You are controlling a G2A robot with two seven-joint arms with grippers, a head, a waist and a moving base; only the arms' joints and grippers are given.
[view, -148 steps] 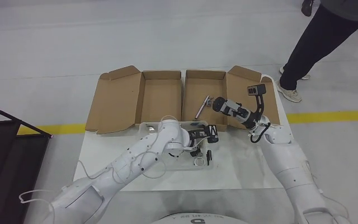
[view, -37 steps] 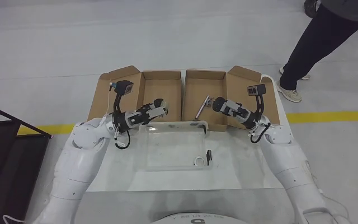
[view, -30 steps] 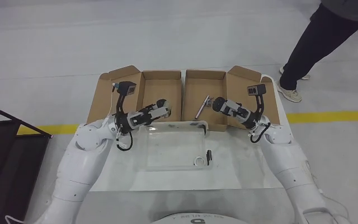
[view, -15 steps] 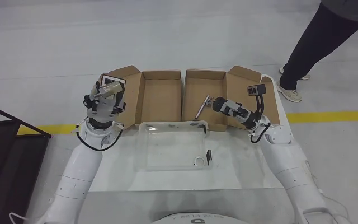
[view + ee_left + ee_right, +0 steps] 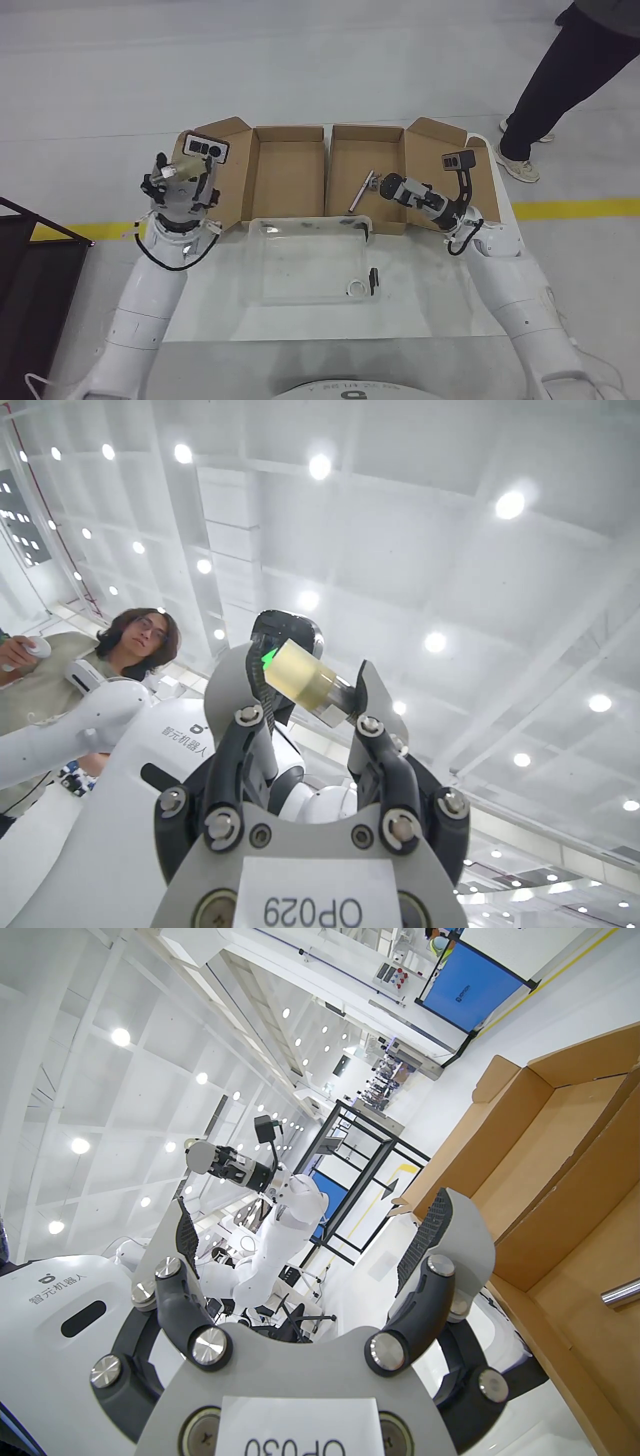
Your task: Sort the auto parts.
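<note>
My left gripper (image 5: 172, 176) is raised beside the left cardboard box's (image 5: 288, 180) outer flap, pointing upward. It is shut on a short yellowish cylinder with a metal end (image 5: 305, 686), held across the fingers (image 5: 369, 690). My right gripper (image 5: 384, 186) hovers over the right cardboard box (image 5: 345, 160), open with nothing between its fingers (image 5: 440, 1228). A shiny metal rod (image 5: 358, 192) lies in that box beside it, its end (image 5: 620, 1298) showing in the right wrist view. A clear tray (image 5: 300, 262) in front of the boxes holds a small ring (image 5: 353, 289) and a black piece (image 5: 373, 280).
Both boxes stand open side by side at the back of the white table (image 5: 430, 300), flaps spread outward. The left box floor is bare. A black frame (image 5: 30, 270) stands off the table's left side.
My left arm swung from above the clear tray out to the left and lifted, turning its gripper upward with the cylinder held. The right arm stayed put.
</note>
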